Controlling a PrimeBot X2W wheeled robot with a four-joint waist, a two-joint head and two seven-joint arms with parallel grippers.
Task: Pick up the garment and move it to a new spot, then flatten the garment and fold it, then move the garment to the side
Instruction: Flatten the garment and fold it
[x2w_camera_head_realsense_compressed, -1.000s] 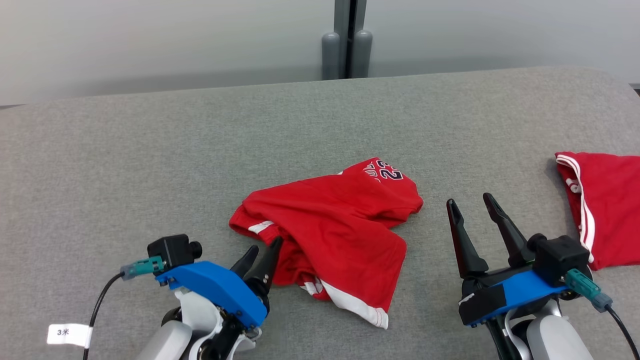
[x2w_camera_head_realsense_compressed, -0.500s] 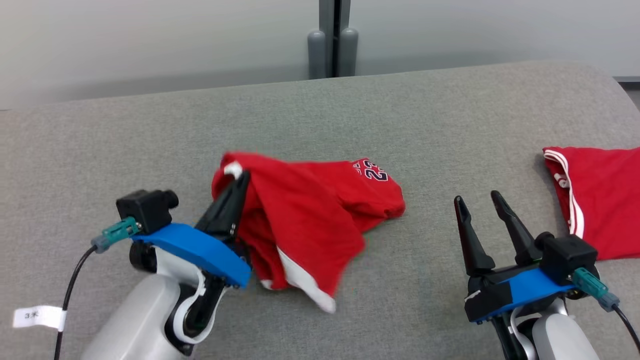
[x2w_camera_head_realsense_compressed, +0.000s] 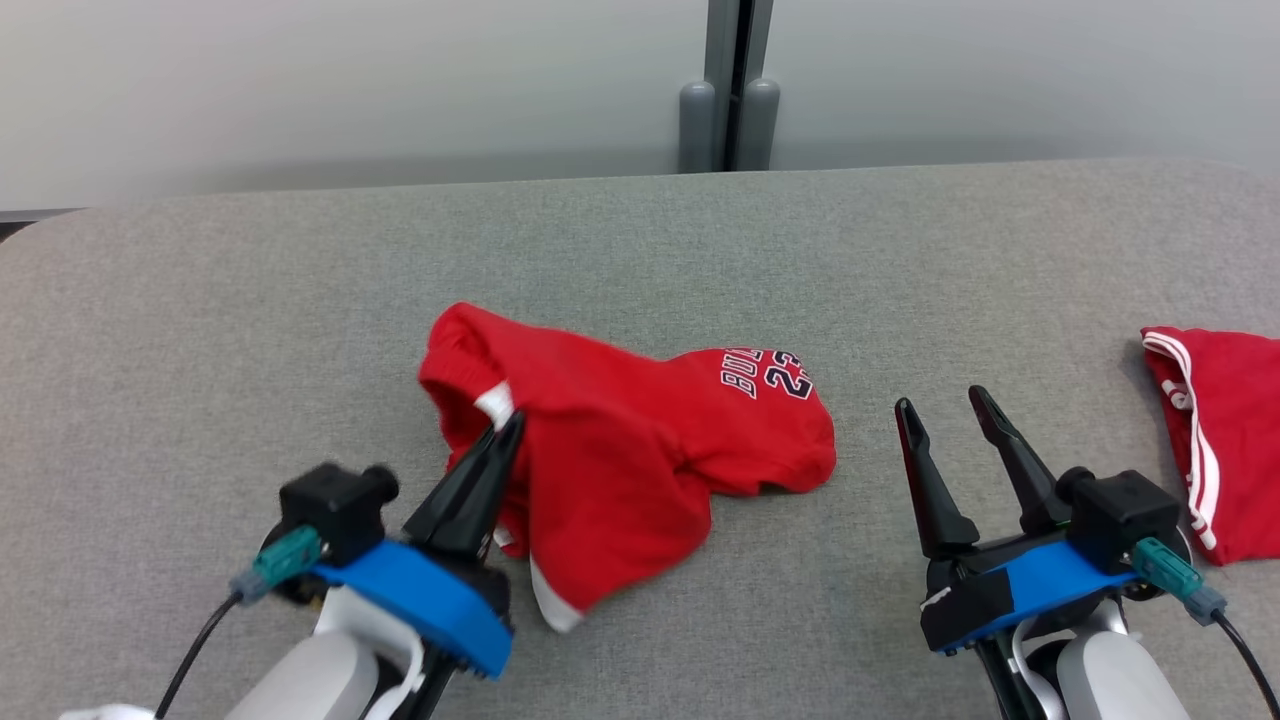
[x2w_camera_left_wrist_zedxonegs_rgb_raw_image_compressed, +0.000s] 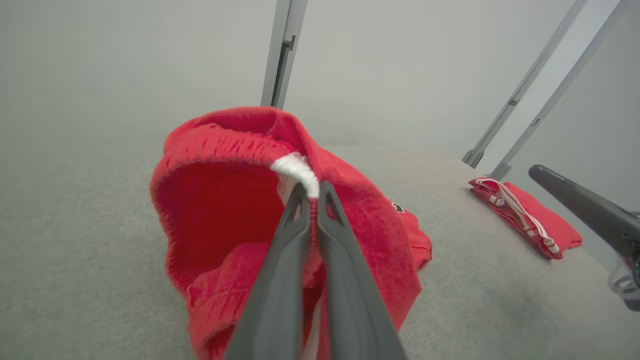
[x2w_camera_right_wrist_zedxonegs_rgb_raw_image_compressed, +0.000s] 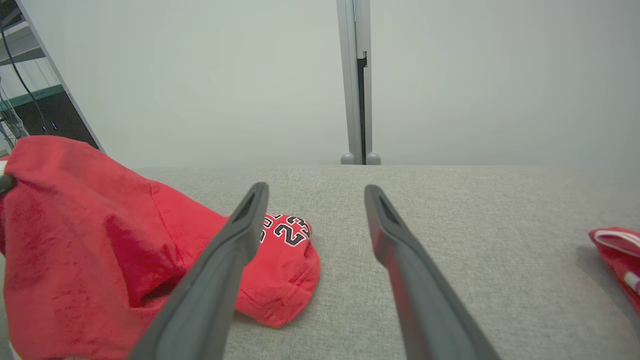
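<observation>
Even soft light, sharp pics

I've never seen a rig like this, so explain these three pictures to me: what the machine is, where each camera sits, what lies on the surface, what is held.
This is a wheeled robot with two arms, each ending in a gripper with two fingers. One picture comes from a camera on its head, looking down at a grey padded surface. The other two come from cameras on its wrists, each looking along that arm's own fingers. A red garment with white trim and the number 23 lies in the middle. The left gripper is shut on its edge beside a white patch, holding that part raised. The right gripper is open and holds nothing, to the garment's right. A second red garment lies at the far right.
</observation>
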